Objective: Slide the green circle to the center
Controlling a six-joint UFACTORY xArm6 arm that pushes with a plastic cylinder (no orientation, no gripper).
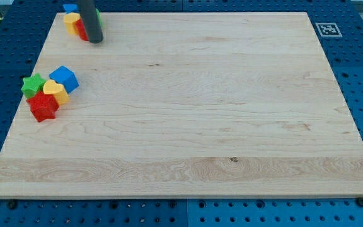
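Near left: red star block [43, 106], yellow heart block [55, 92], green star block [33, 84], blue cube [65, 78] bunched | far left corner: my tip [96, 40] – bare rod, nothing clamped – beside yellow block [73, 23], red [82, 31], blue [71, 8] | green circle [97, 16] just a sliver behind the rod | wooden board [200, 113].

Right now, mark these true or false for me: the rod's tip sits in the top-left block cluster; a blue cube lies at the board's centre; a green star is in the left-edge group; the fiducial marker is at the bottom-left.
1. My tip is at the top-left cluster. True: it stands against the yellow block and a red block.
2. False: the blue cube lies near the view's left edge.
3. True: the green star adjoins the red star and yellow heart.
4. False: the fiducial marker is at the top right.
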